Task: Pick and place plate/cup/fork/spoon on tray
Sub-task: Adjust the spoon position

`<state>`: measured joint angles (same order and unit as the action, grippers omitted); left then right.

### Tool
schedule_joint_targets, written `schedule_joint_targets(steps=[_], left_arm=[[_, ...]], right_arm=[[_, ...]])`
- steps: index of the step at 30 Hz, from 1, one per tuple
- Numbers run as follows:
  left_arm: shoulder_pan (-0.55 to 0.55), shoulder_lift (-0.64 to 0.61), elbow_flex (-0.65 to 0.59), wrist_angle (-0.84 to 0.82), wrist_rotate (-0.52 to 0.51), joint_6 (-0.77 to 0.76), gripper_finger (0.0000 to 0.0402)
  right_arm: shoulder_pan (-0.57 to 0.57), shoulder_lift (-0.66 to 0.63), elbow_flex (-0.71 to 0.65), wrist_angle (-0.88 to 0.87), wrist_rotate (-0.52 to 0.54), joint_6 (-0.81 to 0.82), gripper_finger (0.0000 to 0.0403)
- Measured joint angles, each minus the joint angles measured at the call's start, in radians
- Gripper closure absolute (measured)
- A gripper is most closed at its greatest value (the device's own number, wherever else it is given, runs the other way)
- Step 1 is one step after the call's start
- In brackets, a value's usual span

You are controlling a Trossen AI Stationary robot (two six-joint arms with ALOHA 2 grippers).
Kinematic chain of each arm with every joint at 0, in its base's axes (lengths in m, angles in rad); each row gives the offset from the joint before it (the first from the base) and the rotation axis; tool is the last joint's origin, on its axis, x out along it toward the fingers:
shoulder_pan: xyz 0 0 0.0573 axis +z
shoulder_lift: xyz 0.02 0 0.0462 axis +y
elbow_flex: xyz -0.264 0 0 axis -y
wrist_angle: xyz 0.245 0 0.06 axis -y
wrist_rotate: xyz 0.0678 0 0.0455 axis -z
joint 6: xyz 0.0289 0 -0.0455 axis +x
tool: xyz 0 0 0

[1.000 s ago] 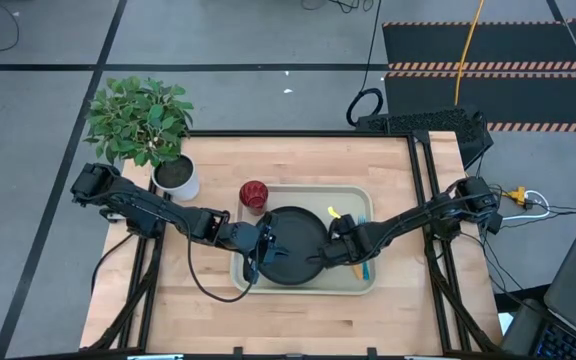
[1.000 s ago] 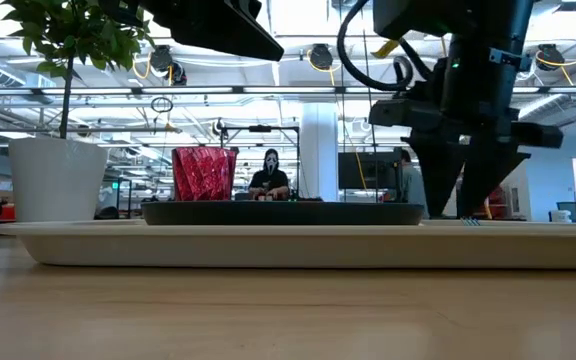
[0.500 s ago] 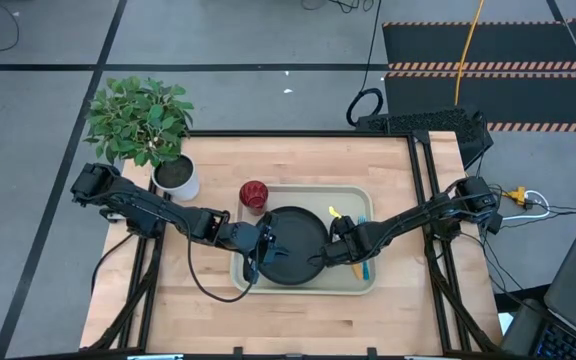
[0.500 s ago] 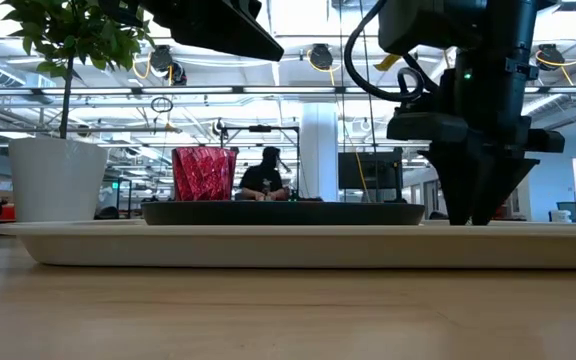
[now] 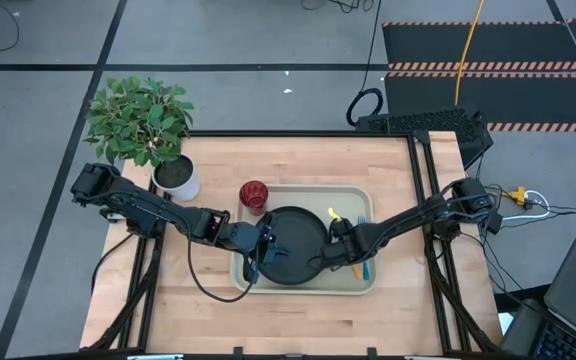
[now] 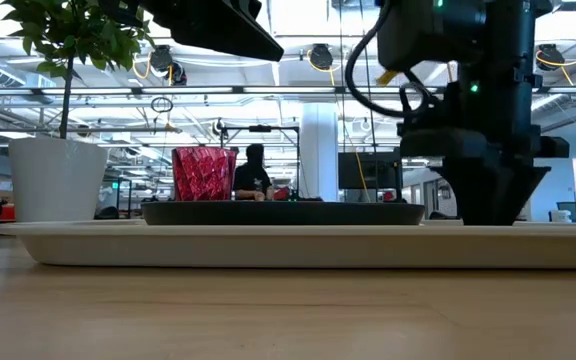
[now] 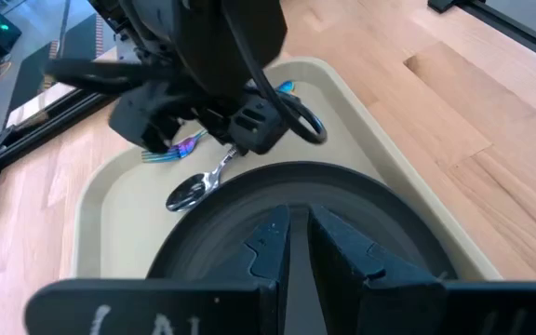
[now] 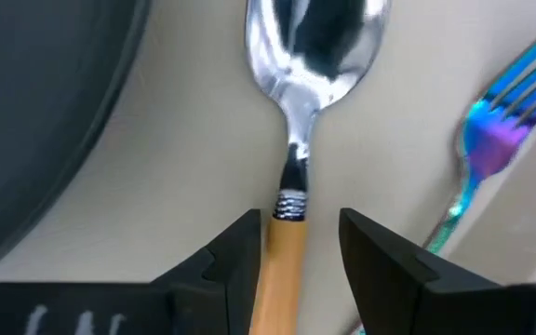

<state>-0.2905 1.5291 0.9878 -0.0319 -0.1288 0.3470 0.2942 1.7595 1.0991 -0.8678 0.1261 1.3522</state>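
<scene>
The beige tray [image 5: 304, 288] lies mid-table with the black plate [image 5: 298, 240] on its left half. The orange-handled spoon [image 8: 310, 56] and the blue fork [image 8: 477, 158] lie flat on the tray's right part, side by side. My right gripper [image 8: 298, 228] is open, low over the tray [image 6: 268, 245], with one finger on each side of the spoon's handle [image 8: 285, 265], near its neck. My left gripper [image 7: 298, 242] is shut and empty, above the plate's left part [image 7: 361, 200]. The red cup [image 5: 254, 195] stands at the tray's far left corner.
A white pot with a green plant [image 5: 176, 178] stands at the table's far left, close to the cup. Bare wood lies along the near edge and the far side. In the low view a person shows in the room behind the table.
My right gripper has gone down to the tray and a little toward the table's right edge. Its fingertips are now hidden behind the tray's rim in the low view. The plate, cup and tray have stayed where they were.
</scene>
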Motion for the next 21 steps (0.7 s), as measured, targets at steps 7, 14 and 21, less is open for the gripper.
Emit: schedule_joint_targets(steps=[7,14,21], left_arm=[[0.000,0.000,0.000,-0.002,0.000,0.001,0.0355],[0.000,0.000,0.000,-0.002,0.000,0.001,0.0355],[0.000,0.000,0.000,-0.002,0.000,-0.001,0.0355]], right_arm=[[-0.001,0.021,0.001,0.007,-0.019,-0.004,0.0266],[-0.005,0.019,0.001,0.004,-0.027,0.050,0.0290],[-0.005,0.019,0.001,0.000,-0.033,0.102,0.0360]])
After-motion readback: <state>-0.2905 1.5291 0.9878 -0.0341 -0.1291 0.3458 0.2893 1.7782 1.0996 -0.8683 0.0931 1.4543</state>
